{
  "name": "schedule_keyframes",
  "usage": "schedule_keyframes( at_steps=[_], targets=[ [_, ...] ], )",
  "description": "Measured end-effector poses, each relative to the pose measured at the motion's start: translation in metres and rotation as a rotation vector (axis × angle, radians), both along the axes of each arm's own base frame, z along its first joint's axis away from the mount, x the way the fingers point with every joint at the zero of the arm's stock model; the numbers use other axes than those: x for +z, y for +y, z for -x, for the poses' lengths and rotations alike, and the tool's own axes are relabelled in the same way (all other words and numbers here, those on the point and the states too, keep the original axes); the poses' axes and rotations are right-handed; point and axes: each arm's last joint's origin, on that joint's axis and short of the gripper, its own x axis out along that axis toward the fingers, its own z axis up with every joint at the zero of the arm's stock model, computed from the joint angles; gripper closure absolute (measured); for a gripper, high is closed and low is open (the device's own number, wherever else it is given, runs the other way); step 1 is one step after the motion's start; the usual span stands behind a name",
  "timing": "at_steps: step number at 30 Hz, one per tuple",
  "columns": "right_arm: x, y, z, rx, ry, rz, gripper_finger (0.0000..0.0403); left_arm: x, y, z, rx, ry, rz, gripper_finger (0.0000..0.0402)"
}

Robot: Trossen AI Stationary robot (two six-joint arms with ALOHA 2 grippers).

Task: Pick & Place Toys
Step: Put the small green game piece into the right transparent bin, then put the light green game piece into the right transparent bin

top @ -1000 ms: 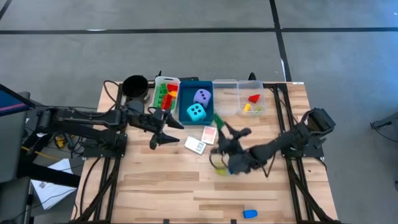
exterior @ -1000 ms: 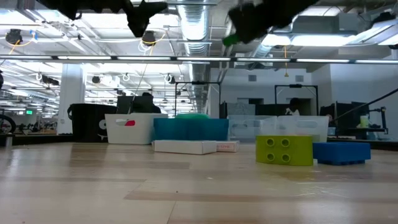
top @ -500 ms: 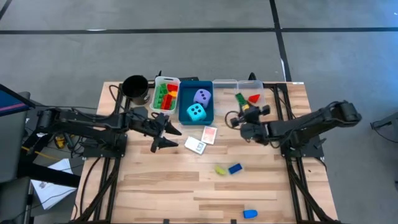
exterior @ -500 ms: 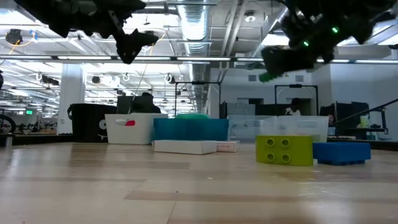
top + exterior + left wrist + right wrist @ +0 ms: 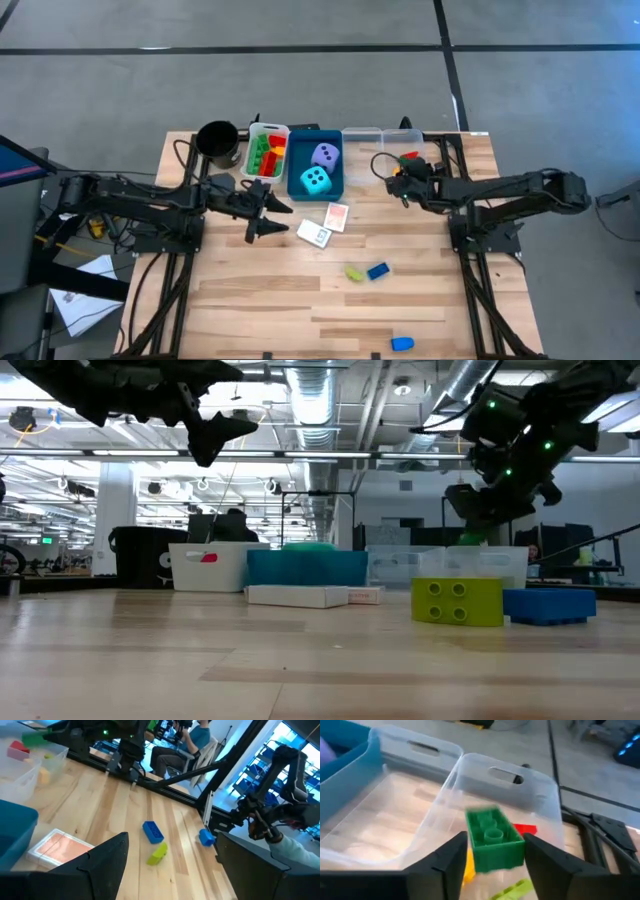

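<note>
Right wrist view shows the right end effector point(image 5: 492, 851) releasing a green brick point(image 5: 493, 839) over the clear tray point(image 5: 507, 775); left end effector point(image 5: 268, 210) stays released.

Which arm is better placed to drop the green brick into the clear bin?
Right. The right gripper is releasing the green plastic brick directly above the clear plastic bin; the left gripper waits beside the blue tray.

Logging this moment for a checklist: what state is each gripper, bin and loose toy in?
Right gripper: opening to release green brick, over the clear bin.
Left gripper: open, empty.
Blue bin: holds two dice.
Yellow brick: loose on table.
</note>
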Motion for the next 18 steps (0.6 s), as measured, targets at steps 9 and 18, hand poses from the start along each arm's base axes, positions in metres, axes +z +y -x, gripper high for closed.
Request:
schedule_keyframes(
  at_steps=[9, 18],
  targets=[
    [0.01, 0.013, -0.003, 0.159, -0.087, -0.089, 0.014, 0.0, -0.008, 0.0, -0.039, 0.002, 0.0, 0.0105],
    [0.02, 0.084, -0.027, 0.683, -0.214, -0.166, 0.0146, -0.001, -0.03, 0.0, -0.148, -0.01, -0.057, 0.0105]
  ],
)
